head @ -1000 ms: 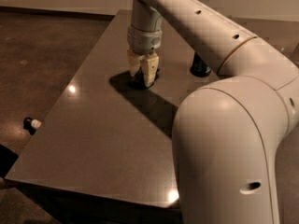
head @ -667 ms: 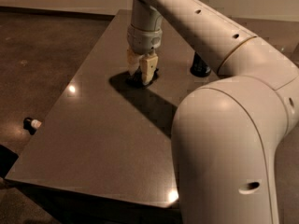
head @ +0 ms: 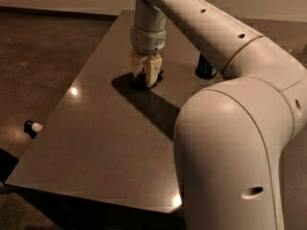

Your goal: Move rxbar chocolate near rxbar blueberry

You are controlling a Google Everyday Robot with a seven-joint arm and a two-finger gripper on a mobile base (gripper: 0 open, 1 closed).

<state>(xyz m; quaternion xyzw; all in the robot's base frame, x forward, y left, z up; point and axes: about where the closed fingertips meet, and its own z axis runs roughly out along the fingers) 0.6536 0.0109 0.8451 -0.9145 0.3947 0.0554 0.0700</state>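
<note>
My gripper (head: pixel 145 76) points straight down at the far middle of the dark table (head: pixel 96 143). Its pale fingers (head: pixel 153 69) stand on either side of a small black bar, the rxbar chocolate (head: pixel 144 82), which lies on the tabletop, and they look closed on it. Only a dark sliver of the bar shows between and below the fingers. The rxbar blueberry is not visible; my arm covers the right side of the table.
A dark blue soda can (head: pixel 205 67) stands upright on the table to the right of the gripper, partly behind my arm. A small black and white object (head: pixel 31 127) lies on the floor left of the table. My arm's large body (head: pixel 230 147) fills the right foreground.
Almost nothing has moved. The gripper stays down over the black bar at the same spot on the table.
</note>
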